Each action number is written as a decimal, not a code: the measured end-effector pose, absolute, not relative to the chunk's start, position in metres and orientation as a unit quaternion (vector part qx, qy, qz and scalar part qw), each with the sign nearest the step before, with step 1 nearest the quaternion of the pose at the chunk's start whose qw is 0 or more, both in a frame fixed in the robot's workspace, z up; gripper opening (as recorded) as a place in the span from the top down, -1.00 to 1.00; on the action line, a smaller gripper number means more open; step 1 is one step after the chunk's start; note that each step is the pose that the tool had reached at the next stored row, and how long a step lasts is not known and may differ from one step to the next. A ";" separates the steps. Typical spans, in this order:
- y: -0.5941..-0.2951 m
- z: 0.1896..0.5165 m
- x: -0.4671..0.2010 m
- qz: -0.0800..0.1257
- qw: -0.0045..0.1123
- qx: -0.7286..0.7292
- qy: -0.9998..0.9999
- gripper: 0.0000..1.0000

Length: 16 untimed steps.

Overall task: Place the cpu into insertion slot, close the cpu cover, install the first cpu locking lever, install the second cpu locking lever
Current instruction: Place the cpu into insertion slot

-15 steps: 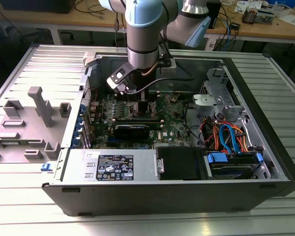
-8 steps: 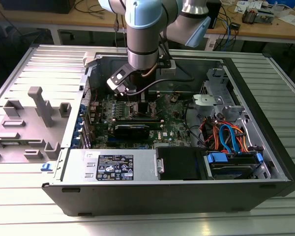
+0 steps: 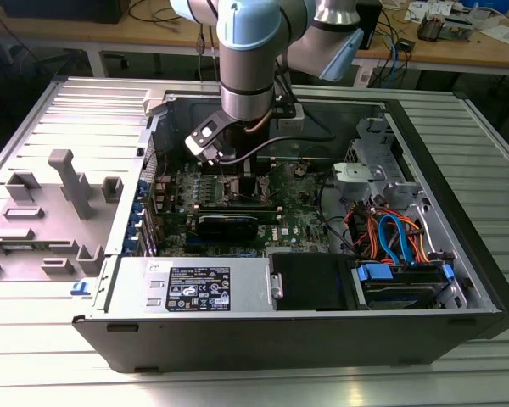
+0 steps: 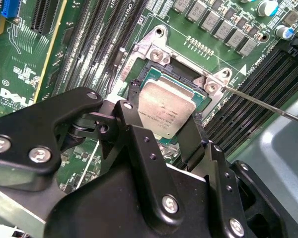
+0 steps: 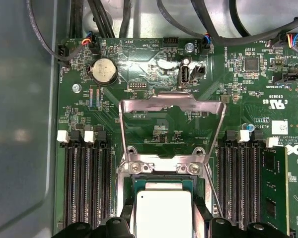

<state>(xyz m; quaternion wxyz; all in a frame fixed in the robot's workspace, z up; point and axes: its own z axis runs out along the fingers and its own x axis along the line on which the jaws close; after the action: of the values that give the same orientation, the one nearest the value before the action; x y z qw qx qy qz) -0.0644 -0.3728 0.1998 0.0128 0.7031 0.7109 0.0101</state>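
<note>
The cpu (image 4: 166,111), a flat square chip with a dull silver top, sits between my gripper's (image 4: 165,106) black fingers (image 4: 134,91), which are shut on its two opposite edges. It lies in or just over the insertion slot (image 4: 154,49), whose silvery rim shows around it. In the first wrist view the cpu (image 5: 164,213) is at the socket (image 5: 161,168) with the gripper (image 5: 164,218) around it. The cpu cover (image 5: 159,102) stands swung open beyond the socket. Thin wire locking levers (image 4: 268,106) stick out, unlatched. In the exterior view the gripper (image 3: 237,170) is down inside the computer case.
Long black memory slots (image 5: 87,183) flank the socket on both sides, with a stick in one (image 5: 274,188). A coin battery (image 5: 103,70) and cables (image 5: 79,39) lie beyond the cover. The case walls (image 3: 424,161), a power supply (image 3: 195,288) and drive cables (image 3: 390,237) ring the board.
</note>
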 end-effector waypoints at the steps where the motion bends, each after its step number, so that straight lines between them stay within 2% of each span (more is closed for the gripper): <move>1: -0.373 0.199 -0.064 0.010 0.013 0.703 0.711 -0.09; 16: -0.373 0.197 -0.064 0.010 0.013 0.707 0.707 -0.09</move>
<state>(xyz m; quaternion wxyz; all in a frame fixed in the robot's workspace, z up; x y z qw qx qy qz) -0.0644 -0.3728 0.1969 0.0130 0.7074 0.7066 0.0097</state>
